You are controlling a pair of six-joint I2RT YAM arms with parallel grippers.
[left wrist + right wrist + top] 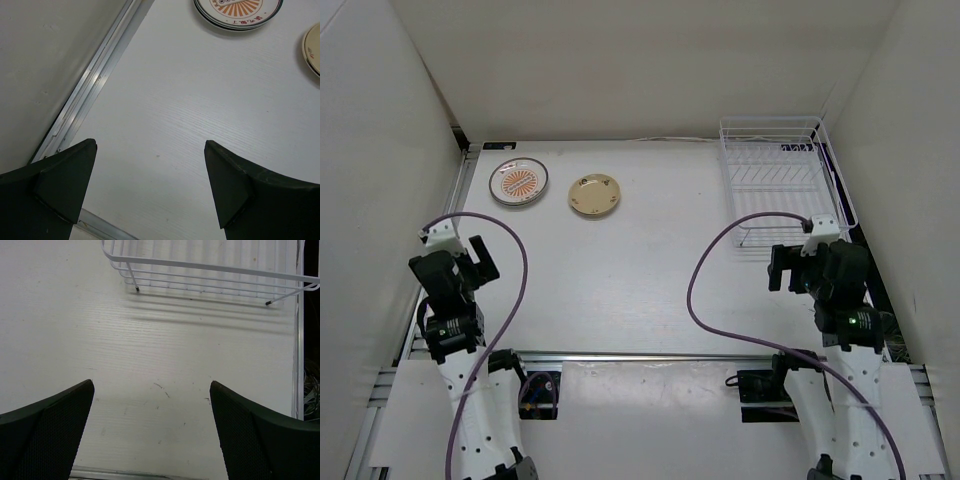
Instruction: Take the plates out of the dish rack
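Note:
Two small stacks of plates lie flat on the table at the far left: a white one with an orange sunburst pattern (pixel 518 181) (pixel 238 12) and a tan-yellow one (pixel 594 194) (pixel 313 49). The white wire dish rack (pixel 782 178) (pixel 210 267) stands at the far right, and no plate shows in it. My left gripper (pixel 480 262) (pixel 150 165) hovers open over bare table near the left rail, short of the plates. My right gripper (pixel 792 268) (pixel 151 400) is open too, over bare table just in front of the rack. Nothing sits between either pair of fingers.
White walls close in the table on the left, back and right. A metal rail (pixel 95 85) runs along the table's left edge and another along the near edge (pixel 640 356). Purple cables (pixel 705 270) loop from both arms.

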